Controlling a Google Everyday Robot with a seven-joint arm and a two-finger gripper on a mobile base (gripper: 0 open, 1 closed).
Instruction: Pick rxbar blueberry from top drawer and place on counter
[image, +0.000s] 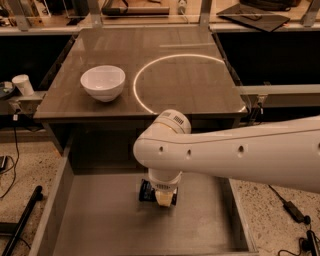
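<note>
The top drawer (95, 220) is pulled open below the counter (175, 75), a glossy brown top with a bright ring-shaped reflection. The rxbar blueberry (145, 192) is held in my gripper just above the drawer bottom near the middle; only its dark left end shows beside the wrist. My gripper (161, 198) reaches straight down into the drawer, closed on the bar. The white arm (235, 150) comes in from the right and hides most of the bar and the gripper's tip.
A white bowl (103, 82) stands on the left part of the counter. A white cup (23, 84) sits on a ledge at far left. Drawer side walls (55, 200) flank the gripper. Cables and a black leg (22, 220) lie on the speckled floor.
</note>
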